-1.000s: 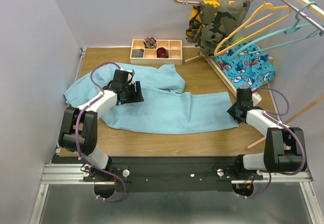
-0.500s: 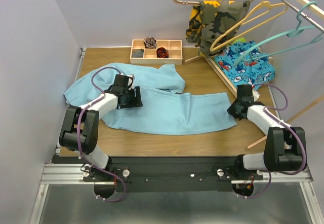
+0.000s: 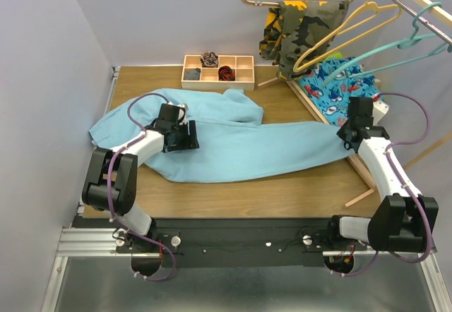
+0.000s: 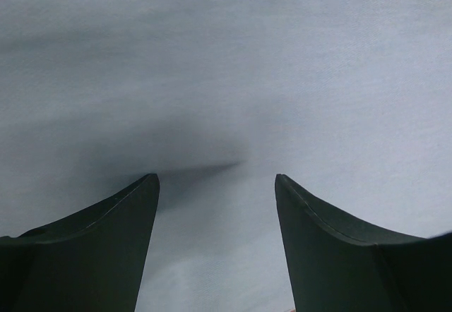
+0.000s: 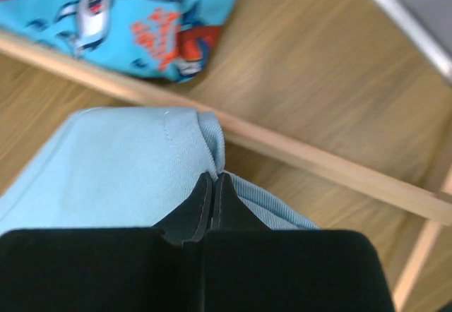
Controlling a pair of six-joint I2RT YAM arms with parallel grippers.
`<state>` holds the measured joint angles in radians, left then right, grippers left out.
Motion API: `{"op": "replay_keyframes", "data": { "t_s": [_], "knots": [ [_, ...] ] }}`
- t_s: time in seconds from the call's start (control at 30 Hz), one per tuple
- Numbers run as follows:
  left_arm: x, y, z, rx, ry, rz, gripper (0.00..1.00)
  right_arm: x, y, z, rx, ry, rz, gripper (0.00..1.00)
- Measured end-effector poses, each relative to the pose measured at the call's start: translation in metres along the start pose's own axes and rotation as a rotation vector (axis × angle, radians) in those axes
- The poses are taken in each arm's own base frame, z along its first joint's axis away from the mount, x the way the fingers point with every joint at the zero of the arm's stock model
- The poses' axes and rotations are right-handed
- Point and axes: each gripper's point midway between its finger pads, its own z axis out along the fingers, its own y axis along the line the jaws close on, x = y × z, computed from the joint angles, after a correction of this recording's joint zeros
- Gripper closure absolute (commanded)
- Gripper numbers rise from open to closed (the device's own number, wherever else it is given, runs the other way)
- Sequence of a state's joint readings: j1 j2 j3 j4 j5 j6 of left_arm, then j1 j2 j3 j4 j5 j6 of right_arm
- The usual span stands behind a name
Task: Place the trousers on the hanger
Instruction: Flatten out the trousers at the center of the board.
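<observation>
- The trousers (image 3: 240, 150) are spread across the table (image 3: 282, 195), and their long axis runs left to right.
- The bunched, wider end points to the far left. The narrow leg end points right and reaches the rack's wooden bar (image 5: 318, 164).
- My right gripper (image 5: 213, 185) has its jaws pinched tight on the hem at that right-hand leg end, with a fold of blue cloth caught between the tips.
- That hem corner sits just beside the wooden bar, and the shark-print cloth (image 5: 127, 15) lies on the far side of the bar.
- My left gripper (image 4: 217, 185) is over the left half of the trousers with its jaws spread wide and nothing held between them.
- Pale blue cloth fills the view under my left fingers (image 4: 106, 241). They cast a shadow on it, but I can't tell whether the tips touch it.
- The hanger (image 3: 397, 44) hangs by its hook from the rail at the far right, above the rack and well apart from the trousers.
</observation>
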<state>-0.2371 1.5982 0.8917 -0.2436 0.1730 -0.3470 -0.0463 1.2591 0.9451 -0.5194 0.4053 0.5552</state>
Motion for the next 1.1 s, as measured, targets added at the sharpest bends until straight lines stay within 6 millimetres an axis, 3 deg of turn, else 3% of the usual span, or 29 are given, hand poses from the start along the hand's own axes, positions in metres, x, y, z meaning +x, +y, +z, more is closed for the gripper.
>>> {"op": "replay_keyframes", "data": {
  "t_s": [0.23,0.47,0.57,0.63,0.67,0.7,0.77,0.93,1.0,1.03,1.1],
  "knots": [
    [-0.025,-0.010,-0.019,0.020,-0.078,0.032,0.20,-0.020,-0.059,0.018,0.181,0.002,0.031,0.99],
    [-0.041,-0.005,-0.037,0.007,-0.134,0.040,0.17,-0.032,-0.073,0.026,0.240,0.001,0.021,0.99],
    [-0.051,0.018,-0.054,-0.033,-0.188,0.001,0.16,-0.033,-0.078,0.031,0.261,0.009,0.020,0.99],
    [-0.058,0.046,-0.070,-0.076,-0.234,-0.058,0.16,-0.031,-0.079,0.033,0.265,0.017,0.017,0.84],
    [-0.061,0.062,-0.079,-0.105,-0.257,-0.093,0.15,-0.029,-0.079,0.034,0.264,0.023,0.016,0.70],
    [-0.064,0.077,-0.087,-0.134,-0.280,-0.127,0.15,-0.028,-0.078,0.035,0.258,0.030,0.013,0.38],
    [-0.069,0.096,-0.097,-0.177,-0.309,-0.165,0.15,-0.026,-0.075,0.036,0.241,0.041,0.006,0.23],
    [-0.061,0.123,-0.101,-0.244,-0.284,-0.231,0.15,-0.022,-0.059,0.038,0.154,0.067,0.003,0.17],
    [-0.055,0.151,-0.107,-0.289,-0.283,-0.311,0.15,-0.021,-0.050,0.036,0.114,0.072,-0.002,0.17],
    [-0.045,0.180,-0.117,-0.343,-0.294,-0.410,0.15,-0.020,-0.028,0.030,0.041,0.066,-0.018,0.17],
    [-0.041,0.187,-0.120,-0.358,-0.295,-0.443,0.15,-0.019,-0.018,0.027,0.010,0.062,-0.025,0.17]
  ]
}}
